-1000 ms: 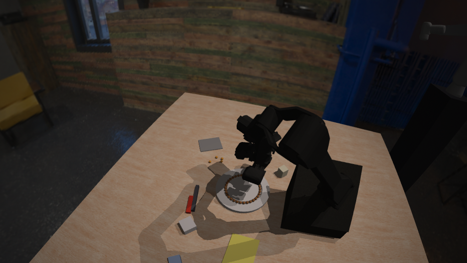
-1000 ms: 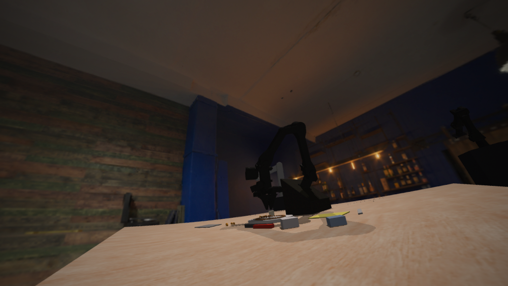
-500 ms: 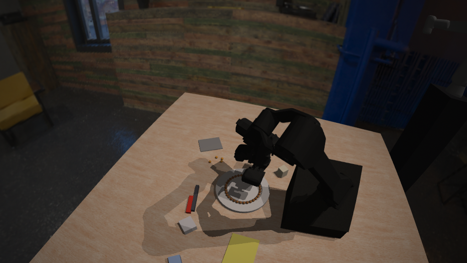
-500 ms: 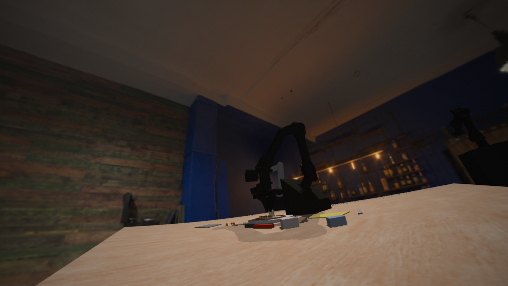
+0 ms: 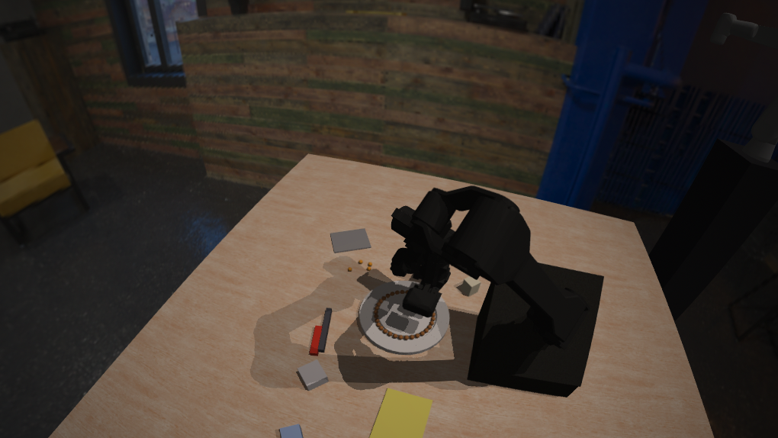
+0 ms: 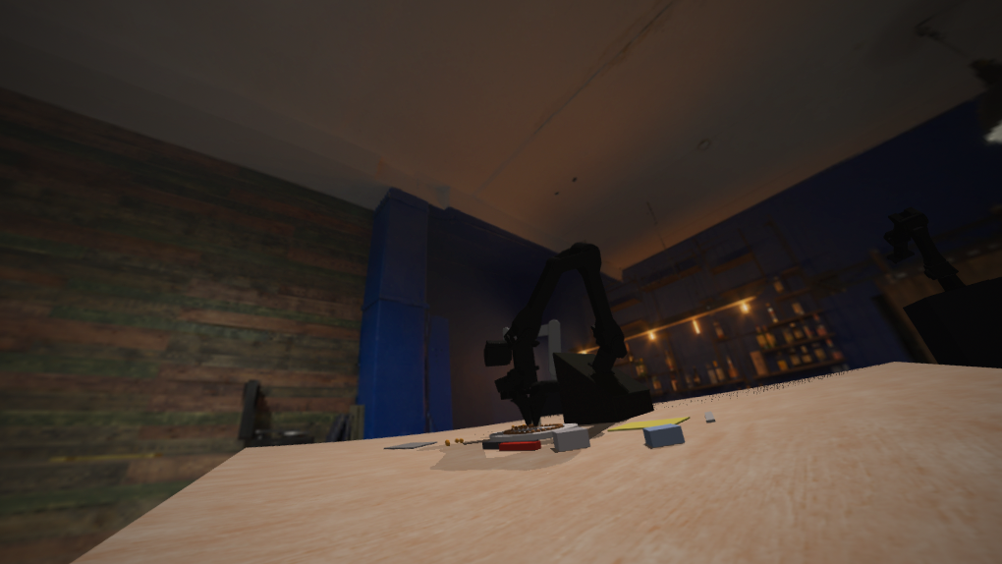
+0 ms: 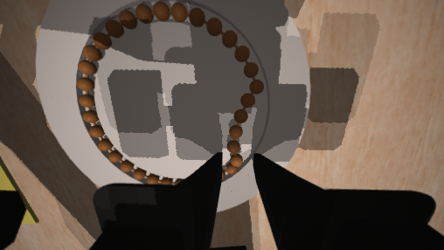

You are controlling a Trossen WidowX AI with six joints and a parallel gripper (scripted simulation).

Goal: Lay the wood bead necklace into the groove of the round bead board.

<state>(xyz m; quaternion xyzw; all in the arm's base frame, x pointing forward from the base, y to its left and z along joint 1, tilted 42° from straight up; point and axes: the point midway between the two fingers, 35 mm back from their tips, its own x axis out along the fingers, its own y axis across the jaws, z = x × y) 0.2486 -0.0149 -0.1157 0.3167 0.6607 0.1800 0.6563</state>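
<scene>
The round bead board (image 5: 365,316) (image 6: 498,436) (image 7: 57,87) is a pale disc with a ring groove. The brown wood bead necklace (image 5: 405,337) (image 7: 86,84) lies on it as a loop. In the wrist view its left side follows the groove. Its right side runs inside the groove's outer line, bending inward towards the lower right. My gripper (image 5: 421,301) (image 6: 532,421) (image 7: 238,158) points down over that lower right part. Its fingers are open by a narrow gap, with beads showing between and just beyond the tips, not gripped. The left finger hides part of the bottom of the loop.
Around the board are a grey flat plate (image 5: 351,239), several small orange beads (image 5: 370,264), a pale cube (image 5: 470,285), a red bar (image 5: 315,340) against a dark bar (image 5: 326,329), a grey block (image 5: 313,374), a yellow sheet (image 5: 402,413) and a blue block (image 6: 663,435).
</scene>
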